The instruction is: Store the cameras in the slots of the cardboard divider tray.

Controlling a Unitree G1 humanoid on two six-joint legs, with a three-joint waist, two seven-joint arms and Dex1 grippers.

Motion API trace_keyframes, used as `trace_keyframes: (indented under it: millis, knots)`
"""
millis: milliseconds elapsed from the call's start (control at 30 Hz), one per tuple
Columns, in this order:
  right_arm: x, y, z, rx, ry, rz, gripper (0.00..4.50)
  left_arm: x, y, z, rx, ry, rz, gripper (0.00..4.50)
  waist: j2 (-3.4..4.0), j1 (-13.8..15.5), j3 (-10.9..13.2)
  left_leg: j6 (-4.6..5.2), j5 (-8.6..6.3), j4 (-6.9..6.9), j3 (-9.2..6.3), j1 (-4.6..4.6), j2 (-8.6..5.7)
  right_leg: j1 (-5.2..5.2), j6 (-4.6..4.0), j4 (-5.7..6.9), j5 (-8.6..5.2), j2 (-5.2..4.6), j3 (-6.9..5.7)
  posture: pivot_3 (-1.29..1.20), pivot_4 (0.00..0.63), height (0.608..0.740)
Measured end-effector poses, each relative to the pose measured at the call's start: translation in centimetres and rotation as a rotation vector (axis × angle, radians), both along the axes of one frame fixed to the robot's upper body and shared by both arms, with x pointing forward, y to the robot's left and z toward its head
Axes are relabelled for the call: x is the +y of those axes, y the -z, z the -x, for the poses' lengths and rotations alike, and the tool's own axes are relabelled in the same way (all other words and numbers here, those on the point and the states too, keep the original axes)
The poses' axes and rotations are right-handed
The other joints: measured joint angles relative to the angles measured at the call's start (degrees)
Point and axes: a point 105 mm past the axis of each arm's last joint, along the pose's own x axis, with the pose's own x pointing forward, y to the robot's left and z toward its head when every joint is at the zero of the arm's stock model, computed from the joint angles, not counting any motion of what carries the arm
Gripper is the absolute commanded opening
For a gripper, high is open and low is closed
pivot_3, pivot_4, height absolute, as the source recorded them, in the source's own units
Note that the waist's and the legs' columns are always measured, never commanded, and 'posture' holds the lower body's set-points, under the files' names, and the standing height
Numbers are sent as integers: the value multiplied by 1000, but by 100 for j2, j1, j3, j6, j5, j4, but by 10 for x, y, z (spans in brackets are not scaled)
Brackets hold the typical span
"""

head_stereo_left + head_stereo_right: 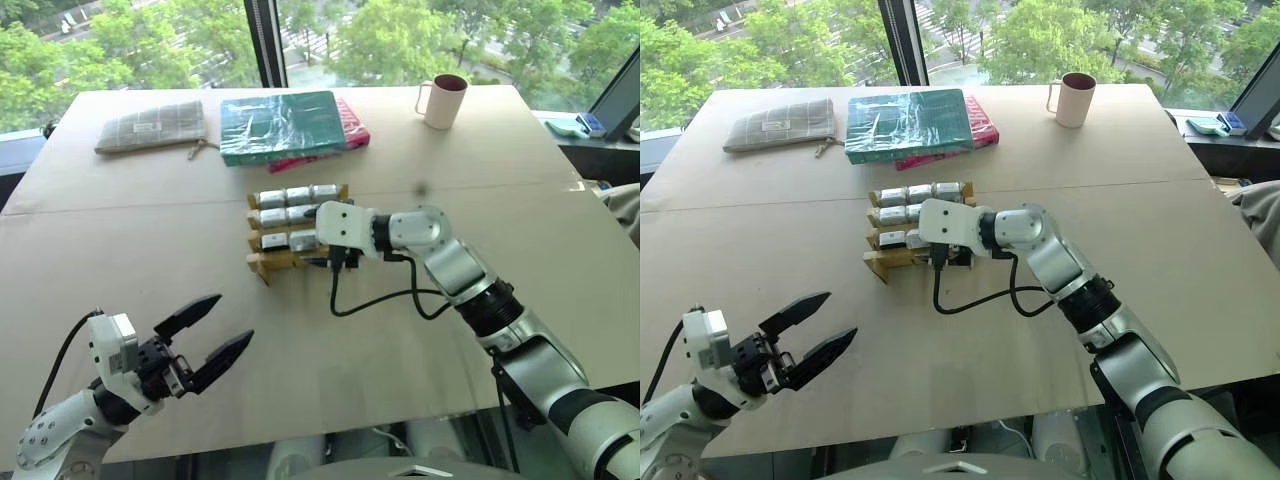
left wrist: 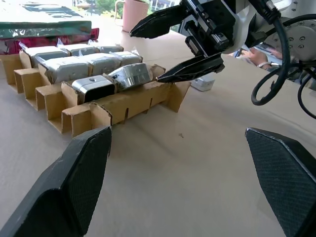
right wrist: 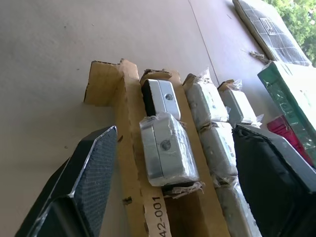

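The cardboard divider tray [image 1: 268, 263] sits mid-table with several silver-grey cameras [image 1: 298, 195] in its back rows, while its front row looks bare. My right gripper [image 2: 165, 47] hangs open over the tray's right end, one finger above and one finger [image 2: 195, 68] beside the tray's end wall. Between its fingers in the right wrist view lies a plastic-wrapped camera [image 3: 165, 148], tilted in a slot and not gripped. A small white thing [image 2: 202, 84] rests on the table under that gripper. My left gripper [image 1: 232, 320] is open and holds nothing, near the table's front left.
At the back lie a grey checked pouch [image 1: 152, 127], a teal book [image 1: 283, 125] on a pink one [image 1: 355, 137], and a pink mug [image 1: 443, 101]. A black cable [image 1: 380, 300] loops from my right wrist back to my right arm, above the table.
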Motion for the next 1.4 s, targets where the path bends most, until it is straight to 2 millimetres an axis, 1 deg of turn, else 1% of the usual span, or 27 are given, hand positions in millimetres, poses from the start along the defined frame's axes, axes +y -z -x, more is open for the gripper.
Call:
trace_keyframes:
  millis: [67,133,167,200,300,433,467,600,833,967,1100,1400]
  knots:
    - [0,3,-3,-6,8,8,3708,2,-1,2,0,-14,-7,4500,0,1,0,-1,0,0,-1,0,0,0,-2,1,-1,3,-1,0,150,740]
    - [1,5,-7,-9,18,12,3141,2,-1,4,0,-17,-8,4500,0,-3,0,0,0,0,0,1,0,0,-5,2,-3,5,1,0,150,740]
    - [1,7,-7,-9,19,14,2933,2,-1,4,0,-18,-8,4500,0,-1,0,-1,0,0,0,1,0,0,-6,2,-3,10,0,0,150,740]
    - [2,9,-8,-9,18,17,2422,1,-1,5,1,-19,-8,4500,0,-1,0,0,0,0,0,1,0,0,-5,2,-3,12,0,0,150,740]
    - [3,16,-9,-12,13,37,2422,0,-2,7,1,-18,-10,4500,0,-2,0,0,0,0,1,0,0,0,-11,1,-7,21,1,0,150,740]
    - [5,18,-11,-8,13,38,2422,0,-2,7,1,-19,-10,4500,0,-4,0,0,0,0,0,1,0,0,-12,3,-7,25,2,0,150,740]
    - [6,17,-11,-12,10,38,2153,0,-2,7,1,-20,-9,4500,0,-4,0,0,0,0,0,1,0,0,-12,3,-7,25,2,0,150,740]
    - [7,12,-11,-27,-5,43,766,0,-2,7,1,-26,-7,4500,0,-2,0,0,0,0,0,1,1,0,-12,2,-7,26,2,0,150,740]
    - [5,12,-10,-27,-21,55,767,-1,-2,8,-2,-39,-3,4500,0,-3,0,0,0,0,0,1,1,0,-12,2,-7,26,3,0,150,740]
    - [3,8,-10,-23,-47,76,767,0,-2,9,-5,-45,-1,4500,1,-1,0,0,0,0,0,0,1,0,-12,2,-7,25,3,0,150,740]
    - [2,3,-14,-12,-80,121,767,-1,-2,9,-10,-46,0,4500,1,2,1,0,0,0,-2,1,1,0,-13,2,-7,25,1,0,150,740]
    - [-1,3,-19,49,-136,201,767,-1,0,11,-2,-48,2,4500,1,3,0,0,0,-2,-2,0,0,0,-13,1,-7,2,1,0,150,740]
